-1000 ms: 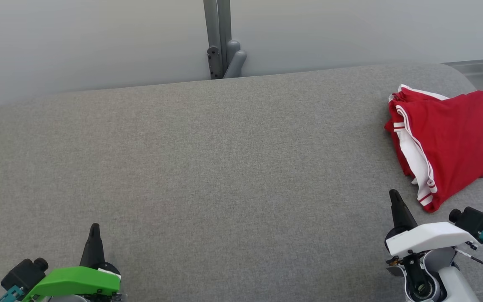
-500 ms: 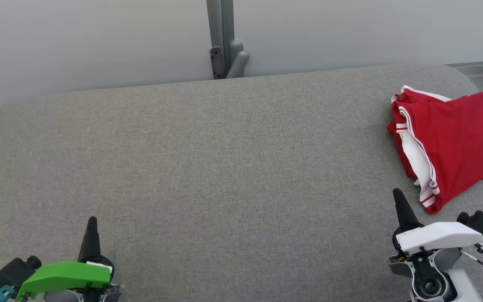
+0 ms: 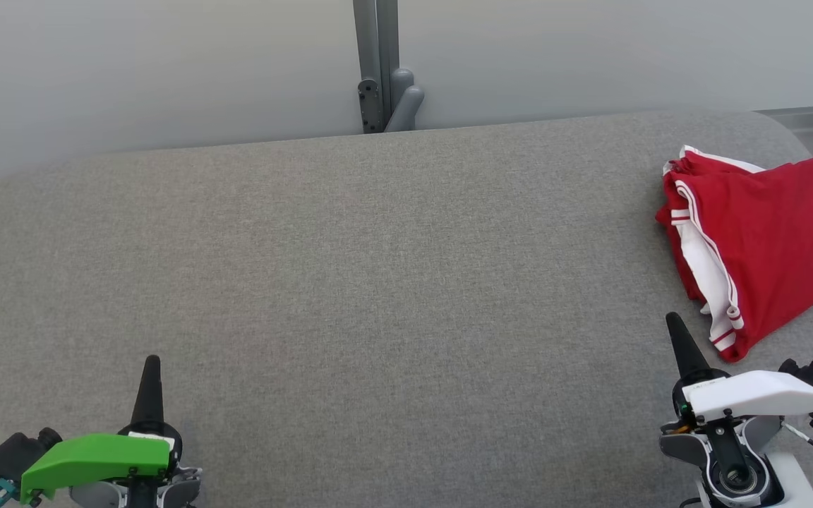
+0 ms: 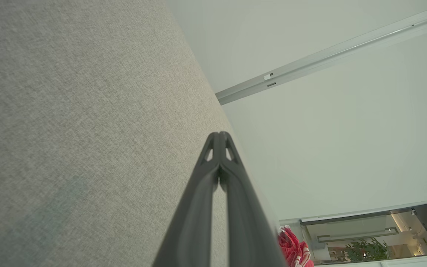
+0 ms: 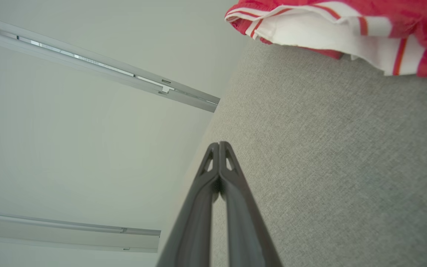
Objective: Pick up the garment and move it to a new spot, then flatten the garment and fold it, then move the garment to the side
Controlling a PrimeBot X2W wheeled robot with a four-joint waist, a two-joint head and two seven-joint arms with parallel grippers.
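A folded red garment with white striped trim (image 3: 766,240) lies at three o'clock on the grey fabric-covered table (image 3: 378,282). At four o'clock the right gripper (image 3: 673,319) sits near the garment's corner without touching it, its two dark fingers pressed together on nothing. The left gripper (image 3: 151,361), at seven o'clock and well apart from the garment, is likewise closed and empty.

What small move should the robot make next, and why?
Probably it should just park both arms. The garment lies as a folded bundle at the right side of the table. The left gripper and the right gripper are shut, empty and apart from it, so the task looks done.
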